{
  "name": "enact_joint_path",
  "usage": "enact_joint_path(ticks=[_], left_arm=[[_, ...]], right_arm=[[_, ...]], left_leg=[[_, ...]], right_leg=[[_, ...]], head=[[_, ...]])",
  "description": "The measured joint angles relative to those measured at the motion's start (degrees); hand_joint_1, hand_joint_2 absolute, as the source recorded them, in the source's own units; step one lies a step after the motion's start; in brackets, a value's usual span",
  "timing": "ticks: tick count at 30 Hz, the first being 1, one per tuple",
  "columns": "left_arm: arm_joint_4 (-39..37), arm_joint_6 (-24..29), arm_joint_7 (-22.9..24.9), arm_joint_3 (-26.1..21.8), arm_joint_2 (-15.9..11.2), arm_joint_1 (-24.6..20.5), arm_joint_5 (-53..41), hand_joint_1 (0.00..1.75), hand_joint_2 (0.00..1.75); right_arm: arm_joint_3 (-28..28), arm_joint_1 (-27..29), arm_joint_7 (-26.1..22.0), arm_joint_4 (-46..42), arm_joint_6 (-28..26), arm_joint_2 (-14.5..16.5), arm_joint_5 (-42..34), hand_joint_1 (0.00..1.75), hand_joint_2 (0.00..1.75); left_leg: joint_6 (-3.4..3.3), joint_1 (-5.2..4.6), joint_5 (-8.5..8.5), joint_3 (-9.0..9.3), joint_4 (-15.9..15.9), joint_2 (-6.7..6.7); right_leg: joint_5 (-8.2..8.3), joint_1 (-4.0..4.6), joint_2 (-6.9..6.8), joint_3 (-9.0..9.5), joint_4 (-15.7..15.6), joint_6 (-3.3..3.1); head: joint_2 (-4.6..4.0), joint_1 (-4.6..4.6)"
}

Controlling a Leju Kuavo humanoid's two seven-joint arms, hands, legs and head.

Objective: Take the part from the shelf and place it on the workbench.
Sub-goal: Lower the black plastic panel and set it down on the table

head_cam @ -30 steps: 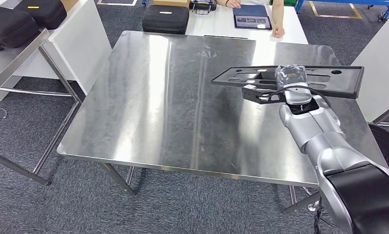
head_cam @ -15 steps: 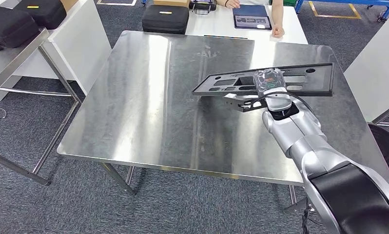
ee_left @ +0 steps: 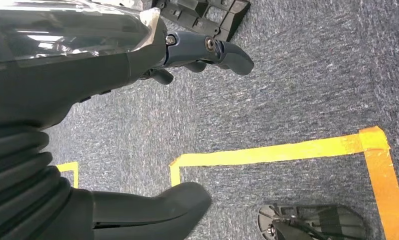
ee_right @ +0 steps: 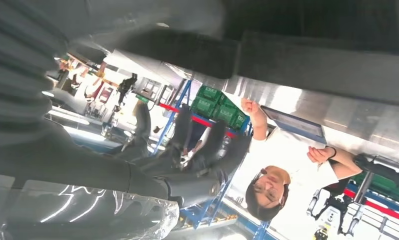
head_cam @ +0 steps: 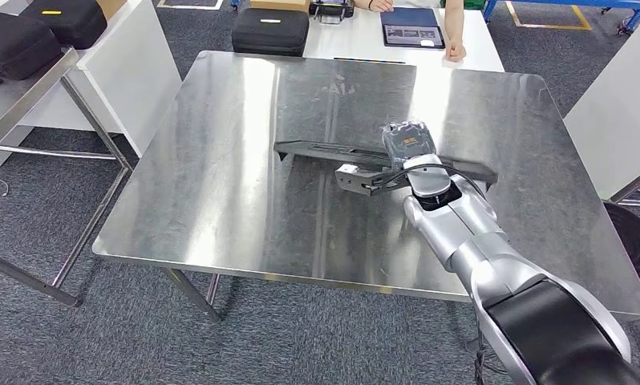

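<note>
The right hand (head_cam: 407,144) is holding the long black part (head_cam: 333,151) tight, just above the middle of the shiny metal workbench (head_cam: 220,176). The left hand (ee_left: 137,55) is hanging over the grey floor (ee_left: 287,100), fingers apart, holding nothing.

I see grey carpet (head_cam: 44,321) across the lower frame, with yellow tape lines (ee_left: 267,152) marking it in the left wrist view. A shiny steel worktop (head_cam: 245,184) fills the centre. At upper left a second metal table (head_cam: 20,92) carries black cases (head_cam: 12,40). A white table (head_cam: 357,36) sits at top centre, where a person (head_cam: 455,24) rests an arm beside a tablet (head_cam: 413,34).
</note>
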State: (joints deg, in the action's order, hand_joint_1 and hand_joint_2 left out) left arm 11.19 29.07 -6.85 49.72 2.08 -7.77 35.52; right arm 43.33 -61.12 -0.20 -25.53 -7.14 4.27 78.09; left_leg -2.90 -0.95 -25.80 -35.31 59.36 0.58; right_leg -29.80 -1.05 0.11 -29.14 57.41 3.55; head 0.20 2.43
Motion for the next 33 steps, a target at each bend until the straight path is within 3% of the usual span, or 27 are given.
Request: enact_joint_path(ticks=[15,20,23,25,28,31,33], left_arm=[[0.0,-1.4,0.0,-0.2,-0.2,0.0,-0.2,0.0,0.0],[0.0,-1.4,-0.1,-0.3,-0.2,0.2,-0.2,0.0,0.0],[0.0,-1.3,-0.1,-0.3,-0.1,0.4,-0.3,0.0,0.0],[0.0,-1.1,-0.1,-0.3,-0.1,0.6,-0.4,0.0,0.0],[0.0,-0.7,-0.9,-0.8,-0.1,1.0,-0.1,0.0,0.0],[0.0,-0.6,-2.2,-1.5,-0.1,1.5,0.2,0.0,0.0],[0.0,-0.8,-2.9,-1.8,-0.2,2.0,0.5,0.0,0.0]], right_arm=[[-1.9,0.0,1.2,-0.6,-3.9,-1.9,-2.4,0.0,0.0],[-4.2,0.4,-0.2,-4.9,-10.9,-2.3,-6.4,0.0,0.0],[-6.3,1.1,-1.2,-9.5,-12.3,-3.0,-8.9,0.0,0.0],[-8.2,2.8,-3.2,-14.0,-15.1,-3.6,-13.7,0.0,0.0],[-13.3,9.0,-8.3,-27.5,-17.6,-5.1,-28.6,0.0,0.0],[-19.0,18.9,-13.3,-47.8,-17.6,-7.8,-43.3,0.0,0.0],[-22.6,27.8,-17.1,-61.4,-20.6,-9.6,-46.7,0.0,0.0]], left_leg=[[0.0,0.0,0.0,0.0,0.0,0.02],[0.0,0.01,0.0,0.0,0.0,0.02],[0.0,0.01,0.0,0.0,0.0,0.04],[0.0,0.01,0.0,0.0,0.0,0.08],[0.0,0.01,-0.01,0.0,0.0,0.22],[0.01,0.06,-0.1,0.04,0.0,0.57],[0.04,0.17,-0.3,0.2,0.0,0.83]], right_leg=[[0.01,0.01,-0.01,0.01,0.0,0.01],[0.0,0.01,-0.01,0.01,0.0,0.01],[0.0,0.01,-0.01,0.0,0.0,0.0],[0.0,0.01,-0.02,0.01,0.0,0.0],[-0.01,0.0,-0.12,0.04,-0.1,0.0],[-0.11,0.01,-0.45,-0.08,-0.3,-0.1],[-0.33,0.08,-0.74,0.03,-0.5,-0.21]], head=[[0.0,0.0],[0.0,0.0],[0.0,-0.01],[0.0,-0.01],[0.0,0.0],[0.0,0.01],[0.0,-0.01]])
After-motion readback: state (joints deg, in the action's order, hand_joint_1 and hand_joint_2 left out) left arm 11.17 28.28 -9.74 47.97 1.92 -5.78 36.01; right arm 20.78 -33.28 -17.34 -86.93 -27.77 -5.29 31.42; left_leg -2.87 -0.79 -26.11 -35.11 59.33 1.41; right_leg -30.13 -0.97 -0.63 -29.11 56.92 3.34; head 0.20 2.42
